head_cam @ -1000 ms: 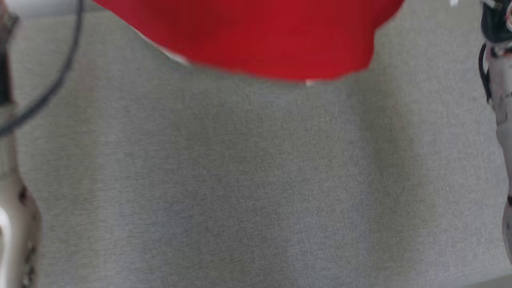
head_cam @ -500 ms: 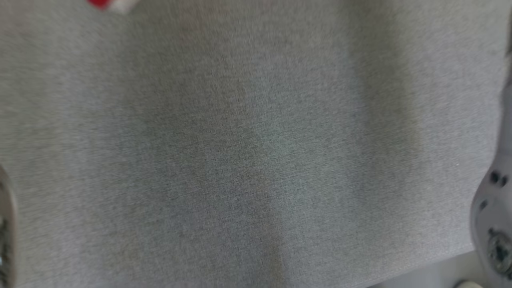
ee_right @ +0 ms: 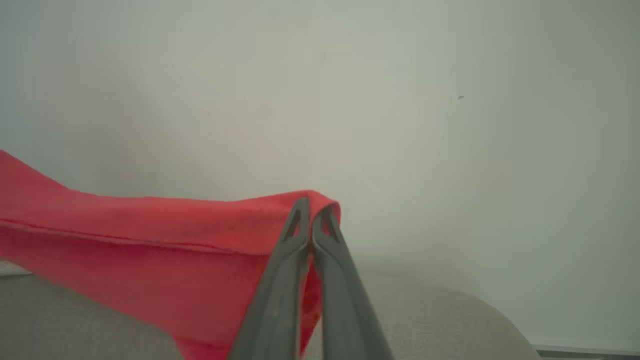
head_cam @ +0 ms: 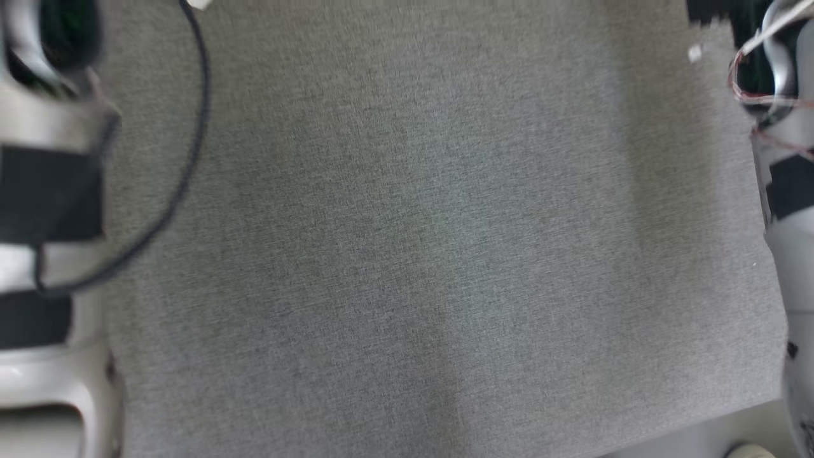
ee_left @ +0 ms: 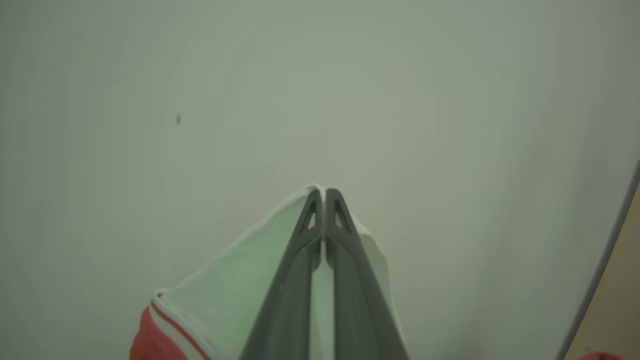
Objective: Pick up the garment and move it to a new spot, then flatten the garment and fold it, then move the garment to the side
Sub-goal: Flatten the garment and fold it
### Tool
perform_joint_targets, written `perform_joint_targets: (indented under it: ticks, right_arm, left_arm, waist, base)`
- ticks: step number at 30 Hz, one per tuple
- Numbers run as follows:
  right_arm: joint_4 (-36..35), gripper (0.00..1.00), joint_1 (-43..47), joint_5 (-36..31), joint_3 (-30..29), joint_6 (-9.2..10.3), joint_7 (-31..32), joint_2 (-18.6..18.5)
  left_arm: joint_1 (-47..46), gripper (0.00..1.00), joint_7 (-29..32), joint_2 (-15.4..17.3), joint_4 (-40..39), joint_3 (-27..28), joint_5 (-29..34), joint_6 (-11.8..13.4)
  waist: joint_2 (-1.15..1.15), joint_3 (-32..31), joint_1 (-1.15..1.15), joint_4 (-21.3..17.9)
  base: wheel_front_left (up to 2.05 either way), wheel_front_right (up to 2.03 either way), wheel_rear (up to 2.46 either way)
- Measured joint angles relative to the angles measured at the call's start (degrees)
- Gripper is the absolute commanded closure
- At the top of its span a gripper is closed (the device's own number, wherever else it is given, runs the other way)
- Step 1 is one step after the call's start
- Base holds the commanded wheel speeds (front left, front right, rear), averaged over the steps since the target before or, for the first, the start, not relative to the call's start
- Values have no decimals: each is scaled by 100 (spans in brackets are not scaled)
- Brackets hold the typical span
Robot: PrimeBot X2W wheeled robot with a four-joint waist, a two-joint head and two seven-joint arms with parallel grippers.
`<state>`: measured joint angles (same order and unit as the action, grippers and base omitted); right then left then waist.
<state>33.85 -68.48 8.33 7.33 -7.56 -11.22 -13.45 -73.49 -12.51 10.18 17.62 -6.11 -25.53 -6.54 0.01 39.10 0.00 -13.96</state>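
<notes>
Left tool (ee_left: 324, 193) and right tool (ee_right: 311, 209) both pinched closed.

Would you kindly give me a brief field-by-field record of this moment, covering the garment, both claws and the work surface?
garment: garment, red with a pale inner side, pinched at two spots
left claw: left claw shut on the garment's pale part
right claw: right claw shut on a red edge
surface: grey cloth surface under the arms
cable: black cable looping at the head view's left
</notes>
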Motion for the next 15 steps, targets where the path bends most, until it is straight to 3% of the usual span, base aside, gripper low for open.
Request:
perform_joint_targets:
  ticks: [8,15]
  right_arm:
    - [-250,100,889,1076,1042,0,1368,-651]
    - [-519,100,2079,1673,1123,1,2158,-973]
  left_arm:
    - [1613,100,734,-82,-664,86,-789,4]
    - [4045,100,1039,-383,-1484,249,-1610,204]
  waist:
    - [-2,-616,-1,210]
    - [-2,-1423,-2,479]
  base:
    - [0,0,0]
    - [0,0,0]
